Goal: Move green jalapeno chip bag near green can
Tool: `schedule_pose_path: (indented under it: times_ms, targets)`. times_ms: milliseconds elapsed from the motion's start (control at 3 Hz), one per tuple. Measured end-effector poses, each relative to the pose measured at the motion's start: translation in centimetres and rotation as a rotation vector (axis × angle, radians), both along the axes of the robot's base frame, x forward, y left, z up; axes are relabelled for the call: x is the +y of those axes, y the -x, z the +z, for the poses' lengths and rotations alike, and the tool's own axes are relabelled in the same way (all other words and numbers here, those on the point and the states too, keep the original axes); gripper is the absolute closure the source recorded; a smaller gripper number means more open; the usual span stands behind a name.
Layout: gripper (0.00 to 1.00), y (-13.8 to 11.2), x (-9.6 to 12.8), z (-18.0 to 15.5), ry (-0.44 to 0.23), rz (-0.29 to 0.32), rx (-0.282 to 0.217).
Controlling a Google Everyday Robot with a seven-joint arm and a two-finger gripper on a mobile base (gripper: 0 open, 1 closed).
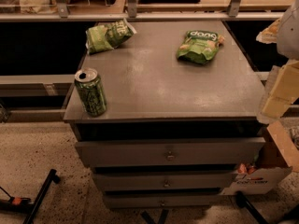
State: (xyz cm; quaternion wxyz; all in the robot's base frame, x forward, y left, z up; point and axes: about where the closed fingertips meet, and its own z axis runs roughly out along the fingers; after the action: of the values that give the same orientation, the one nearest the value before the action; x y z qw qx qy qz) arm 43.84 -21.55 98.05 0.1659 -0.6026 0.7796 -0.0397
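The green jalapeno chip bag point(107, 35) lies crumpled at the back left of the grey cabinet top point(163, 83), its white edge towards the rear. The green can point(90, 91) stands upright at the front left corner, silver top open. The bag is well behind the can, apart from it. My gripper point(280, 90) shows as a pale shape at the right edge of the view, beside the cabinet's right side, far from both the bag and the can and holding nothing that I can see.
A darker green bag with bold white letters point(198, 45) lies at the back right of the top. Drawers point(168, 153) sit below. A cardboard box point(271, 167) stands at the right on the floor. A shelf rail point(140, 17) runs behind the cabinet.
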Motion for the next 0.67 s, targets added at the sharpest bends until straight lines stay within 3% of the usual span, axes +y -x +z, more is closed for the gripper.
schedule_pose_path:
  times_ms: [667]
  targets:
    - [0.00, -0.88, 0.70, 0.19, -0.016, 0.013, -0.021]
